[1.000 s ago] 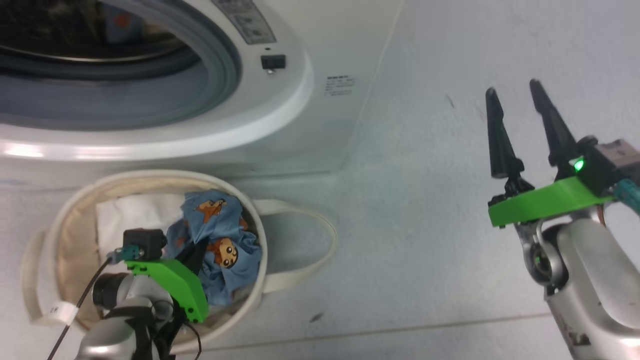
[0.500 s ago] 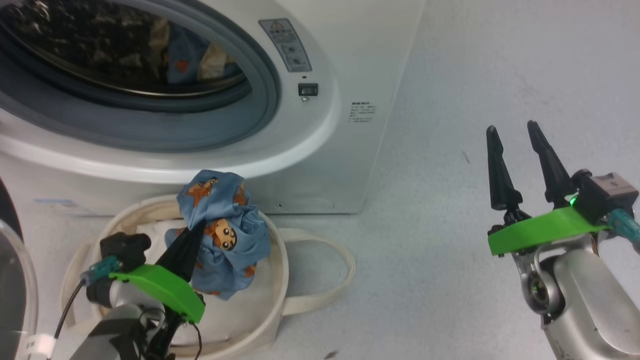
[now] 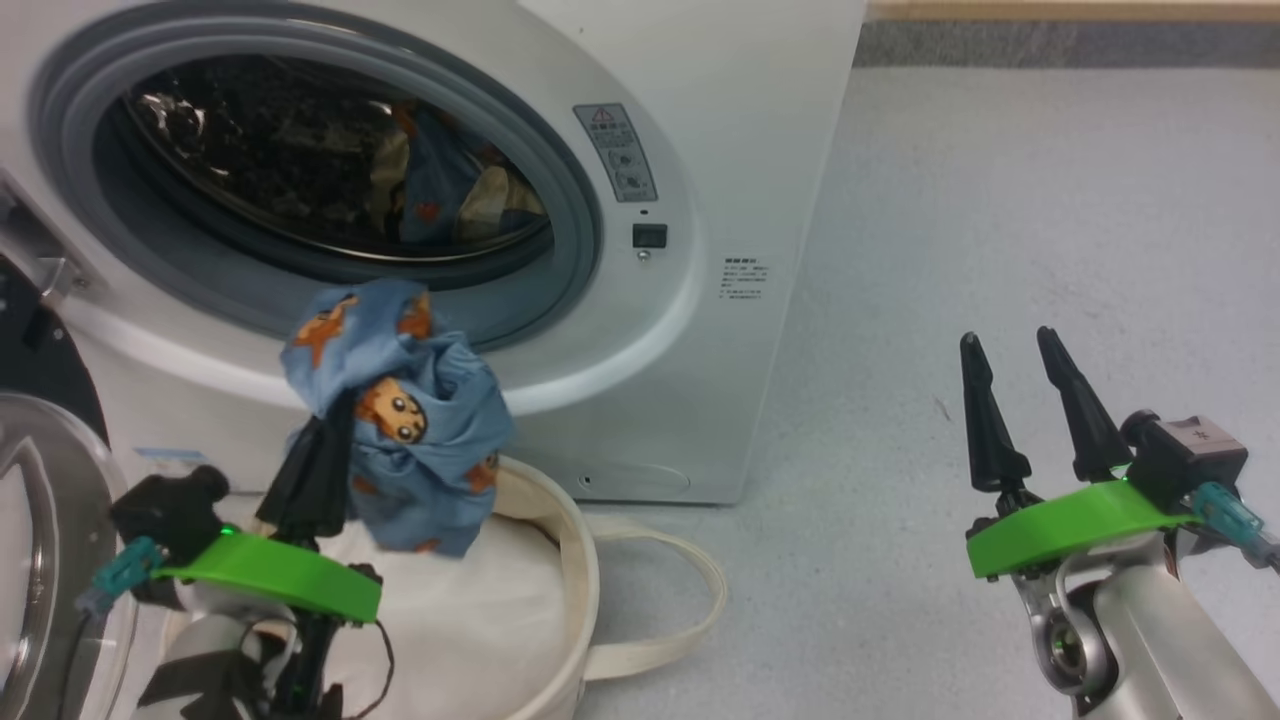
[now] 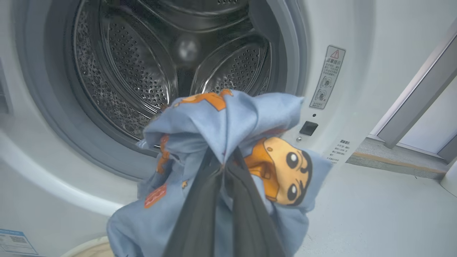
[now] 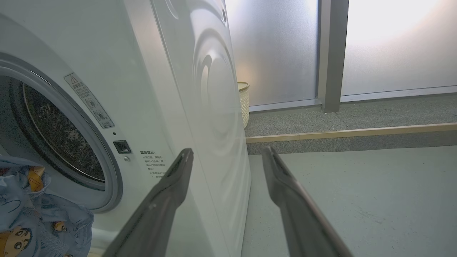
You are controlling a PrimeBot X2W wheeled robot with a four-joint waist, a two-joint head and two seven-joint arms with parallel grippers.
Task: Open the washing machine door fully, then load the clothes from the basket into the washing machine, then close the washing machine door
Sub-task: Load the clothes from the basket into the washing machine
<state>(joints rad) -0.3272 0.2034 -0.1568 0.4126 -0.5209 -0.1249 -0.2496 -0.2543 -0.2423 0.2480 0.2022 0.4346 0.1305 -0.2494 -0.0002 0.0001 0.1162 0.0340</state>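
Observation:
My left gripper (image 3: 325, 435) is shut on the clothes (image 3: 400, 440), a bunched light blue fabric with orange-brown bears. It holds them above the basket (image 3: 575, 540), just before the lower rim of the drum opening. In the left wrist view the clothes (image 4: 228, 117) hang over my shut fingers (image 4: 200, 214), facing the steel drum (image 4: 142, 71). The washing machine (image 3: 700, 150) stands open. Its door (image 3: 40, 520) is swung out at the far left. My right gripper (image 3: 1010, 345) is open and holds nothing, out over the floor to the right of the machine.
A plain white bundle (image 3: 470, 620) lies in the basket. A basket handle (image 3: 690, 590) loops onto the grey floor (image 3: 1000, 200). Beside the machine's far end stand a woven cream bin (image 5: 243, 103), a wooden floor strip (image 5: 350, 132) and frosted glass panels (image 5: 278, 46).
My left gripper has lifted the clothes out of the basket and up towards the drum opening. The head camera has tilted up. The right gripper stays open.

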